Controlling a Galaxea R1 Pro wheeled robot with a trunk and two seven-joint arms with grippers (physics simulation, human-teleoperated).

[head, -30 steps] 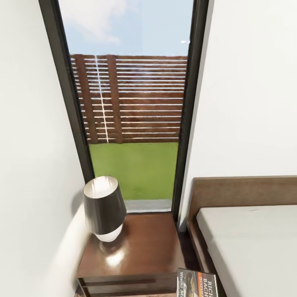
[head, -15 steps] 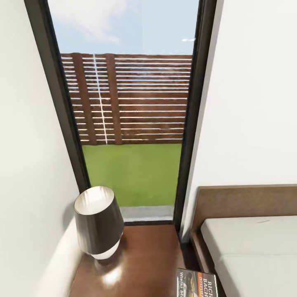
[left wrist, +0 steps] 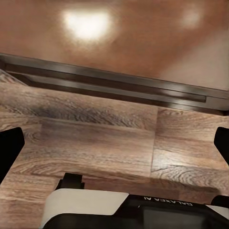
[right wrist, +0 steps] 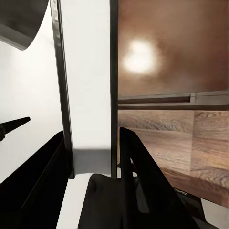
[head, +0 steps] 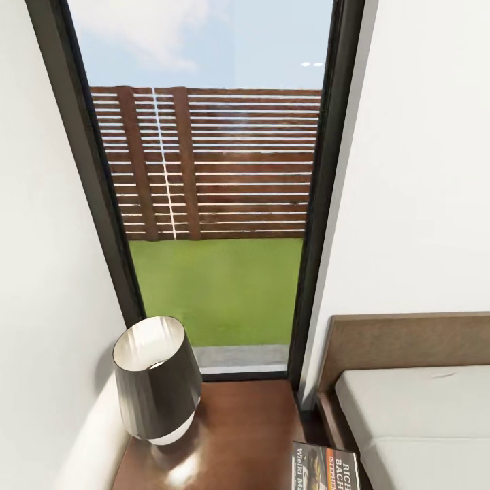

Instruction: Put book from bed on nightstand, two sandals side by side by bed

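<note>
The book [head: 325, 467] pokes up at the bottom edge of the head view, dark cover with an orange band and white letters, above the gap between the nightstand [head: 238, 429] and the bed [head: 422, 422]. In the right wrist view the book [right wrist: 88, 95] stands edge-on, a white slab between the dark fingers [right wrist: 138, 162], and my right gripper [right wrist: 90, 133] is shut on it. My left gripper [left wrist: 114, 143] is open over the wood floor [left wrist: 95, 138], just in front of the nightstand [left wrist: 143, 28]. The sandals are out of view.
A dark lamp [head: 156, 381] with a white base stands on the nightstand's left half, close to the white wall. Behind it is a tall dark-framed glass door [head: 218, 204]. The brown headboard [head: 408, 344] meets the right wall.
The whole head view has shifted: door, lamp, nightstand and bed sit lower and larger in the picture, so the camera has moved. The book keeps its place at the bottom edge.
</note>
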